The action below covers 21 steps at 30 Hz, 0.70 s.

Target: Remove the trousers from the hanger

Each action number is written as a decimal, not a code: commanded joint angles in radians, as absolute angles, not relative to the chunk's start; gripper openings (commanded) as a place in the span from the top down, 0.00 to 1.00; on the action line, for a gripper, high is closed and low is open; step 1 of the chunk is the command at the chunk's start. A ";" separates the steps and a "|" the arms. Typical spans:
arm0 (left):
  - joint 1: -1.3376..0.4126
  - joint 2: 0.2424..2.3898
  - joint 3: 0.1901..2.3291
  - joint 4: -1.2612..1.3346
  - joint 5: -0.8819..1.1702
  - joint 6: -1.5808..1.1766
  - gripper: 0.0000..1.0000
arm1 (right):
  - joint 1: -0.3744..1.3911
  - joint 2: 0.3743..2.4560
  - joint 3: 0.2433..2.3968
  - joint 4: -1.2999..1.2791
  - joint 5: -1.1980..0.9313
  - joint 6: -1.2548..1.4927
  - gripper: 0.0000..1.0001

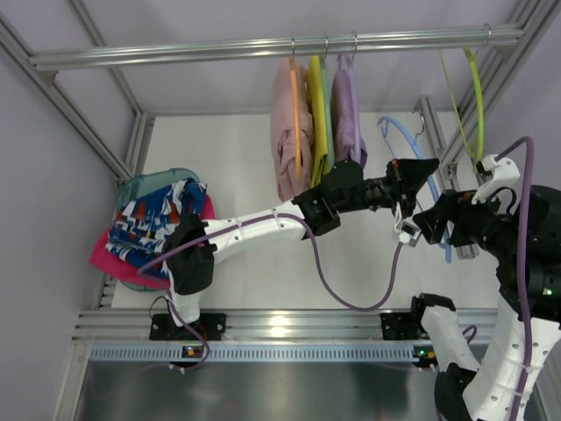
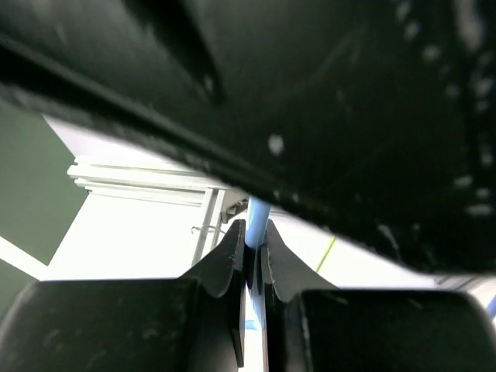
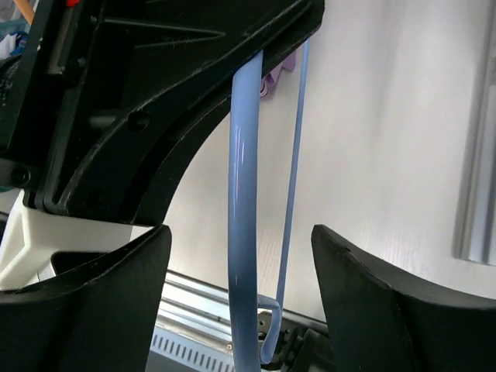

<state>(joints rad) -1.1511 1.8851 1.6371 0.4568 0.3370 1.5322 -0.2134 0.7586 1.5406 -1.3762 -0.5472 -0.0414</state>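
- Trousers (image 1: pixel 156 215) lie at the left of the frame, folded in a teal basket (image 1: pixel 149 181) on a magenta garment (image 1: pixel 105 254).
- Pink (image 1: pixel 287 149), yellow (image 1: pixel 317 114) and lilac (image 1: pixel 346 114) garments hang at top centre.
- Left gripper (image 2: pixel 252 232), right of centre: jaws pinched on the hanger (image 2: pixel 256 211).
- Right gripper (image 3: pixel 242 256), far right: jaws wide, with the hanger bar between them, untouched.
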 commanded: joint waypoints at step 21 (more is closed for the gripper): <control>-1.147 1.844 1.683 0.578 0.333 1.296 0.95 | -0.190 0.768 1.689 -1.356 -0.491 -0.052 1.00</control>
<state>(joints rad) -1.1419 1.8896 1.6936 0.4965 0.2951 1.2976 -0.1974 0.7452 1.6379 -1.3964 -0.4862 -0.0525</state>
